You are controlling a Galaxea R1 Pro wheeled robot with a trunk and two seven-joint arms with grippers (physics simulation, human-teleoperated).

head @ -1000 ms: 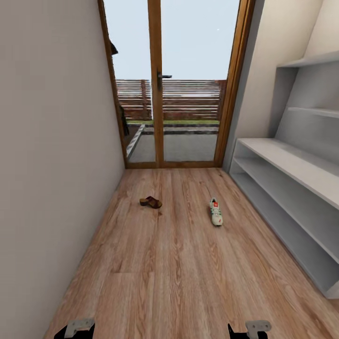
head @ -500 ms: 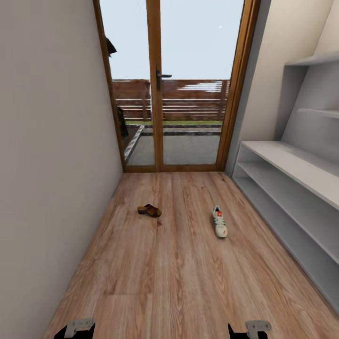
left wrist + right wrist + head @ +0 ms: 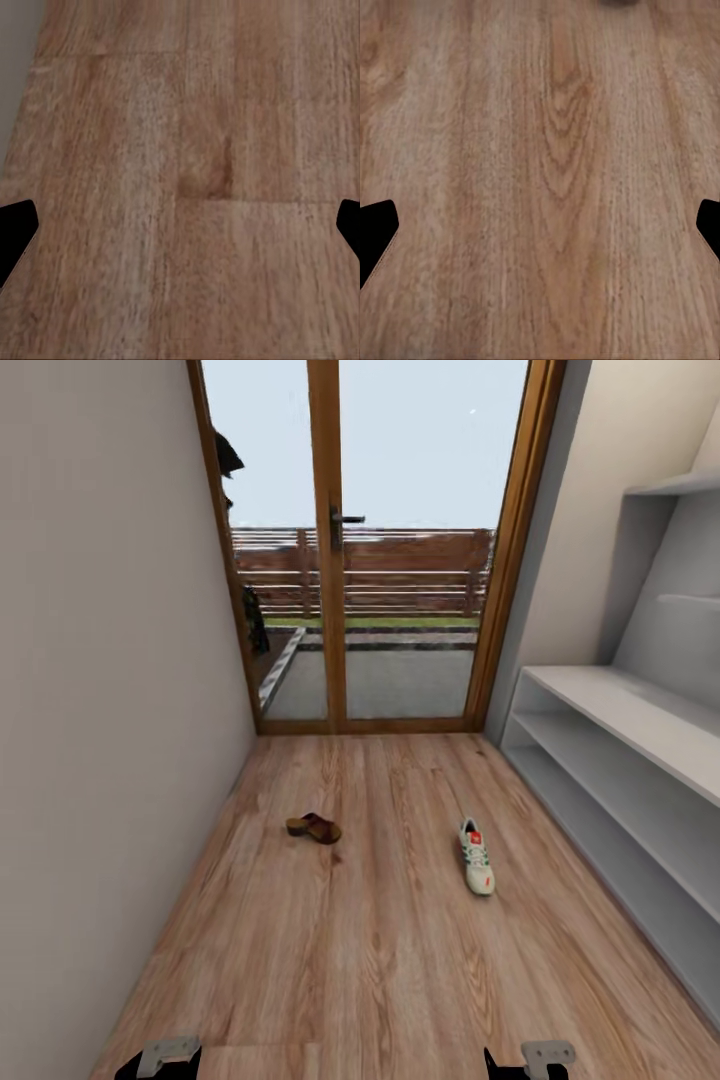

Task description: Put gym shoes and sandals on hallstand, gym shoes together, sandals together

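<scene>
One sandal [image 3: 313, 827] lies on the wood floor [image 3: 380, 960] toward the left wall, and one sneaker [image 3: 477, 855] lies well apart from it, nearer the grey shoe rack [image 3: 620, 760]. No writing on either is legible. The left gripper [image 3: 180, 225] and right gripper [image 3: 540, 225] are spread wide, holding nothing, over bare planks.

wood floor [image 3: 380, 960], sandal [image 3: 313, 827], gym shoe [image 3: 477, 855]

A home's entrance corridor: wood-plank floor [image 3: 380, 960] between plain pale walls, a wood-framed glazed door [image 3: 335, 560] at top centre looking onto a patio and slatted fence, a grey shoe rack [image 3: 640, 780] at right, and a sandal [image 3: 313, 827] and gym shoe [image 3: 477, 855] lying mid-floor.
</scene>
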